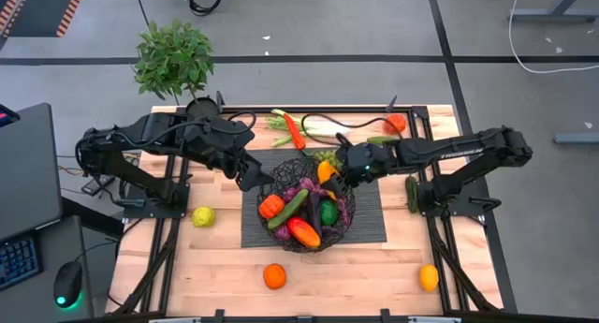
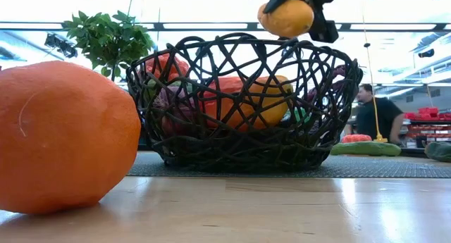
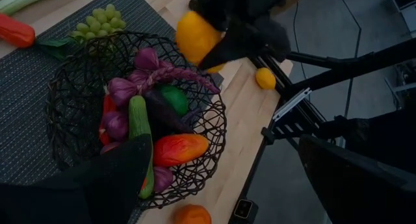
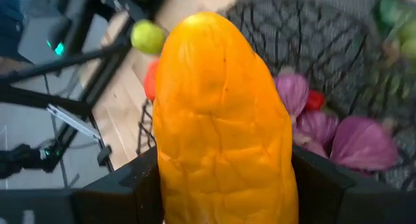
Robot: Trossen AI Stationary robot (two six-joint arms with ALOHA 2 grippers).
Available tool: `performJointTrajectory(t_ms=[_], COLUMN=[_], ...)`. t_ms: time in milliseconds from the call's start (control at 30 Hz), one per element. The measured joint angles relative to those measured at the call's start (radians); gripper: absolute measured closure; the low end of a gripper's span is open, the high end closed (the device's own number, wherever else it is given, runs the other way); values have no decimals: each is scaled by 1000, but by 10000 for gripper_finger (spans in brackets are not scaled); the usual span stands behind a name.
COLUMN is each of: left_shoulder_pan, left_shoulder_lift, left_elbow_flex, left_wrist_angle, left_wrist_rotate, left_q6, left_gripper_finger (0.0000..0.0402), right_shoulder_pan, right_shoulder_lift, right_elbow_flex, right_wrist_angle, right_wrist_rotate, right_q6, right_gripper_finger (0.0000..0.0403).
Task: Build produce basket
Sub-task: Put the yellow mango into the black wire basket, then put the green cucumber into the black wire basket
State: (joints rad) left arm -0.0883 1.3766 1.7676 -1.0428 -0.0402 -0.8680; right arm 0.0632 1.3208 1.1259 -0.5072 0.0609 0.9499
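Left tool (image 1: 251, 178): arm reaching inward, fingers spread wide and gripping nothing, hovering just left of the basket (image 1: 281, 166).

Right tool (image 1: 334, 173): arm stretching in from the right, clasping an orange-yellow fruit (image 1: 325, 170), hanging above the basket's right rim. Basket sitting below it on the surface (image 1: 356, 276), holding eggplants, a cucumber and peppers.

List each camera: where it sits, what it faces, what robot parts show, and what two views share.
High: overhead, looking down on table; both arms show.
Low: tabletop level, facing basket; right pincer enters from above.
Left wrist: on the left arm, facing basket; own dark finger at the bottom, right arm beyond.
Right wrist: on the right arm, filled by the held yellow-orange fruit.
Shared: low and right wrist both show that fruit above the basket.
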Motion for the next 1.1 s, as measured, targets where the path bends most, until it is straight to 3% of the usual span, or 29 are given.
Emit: performJointTrajectory(t_ms=[267, 600, 867, 1100], left_shoulder_pan=[0, 0, 0, 0], left_shoulder_lift=[0, 0, 0, 0], left_elbow_flex=[0, 0, 0, 0], left_wrist_angle=[0, 2, 8, 7], left_wrist_rotate=[0, 0, 0, 0], left_q6=[0, -11, -30, -67], left_gripper_finger=[5, 5, 5, 5], right_shoulder_pan=[-6, -16, -42, -147], right_shoulder_lift=[0, 3, -4, -62], right_elbow_flex=[0, 0, 0, 0], right_wrist_angle=[11, 1, -83, -196], right_wrist_rotate=[-69, -10, -7, 8], right_q6=[-56, -2, 16, 8], right_gripper_finger=[131, 11, 25, 19])
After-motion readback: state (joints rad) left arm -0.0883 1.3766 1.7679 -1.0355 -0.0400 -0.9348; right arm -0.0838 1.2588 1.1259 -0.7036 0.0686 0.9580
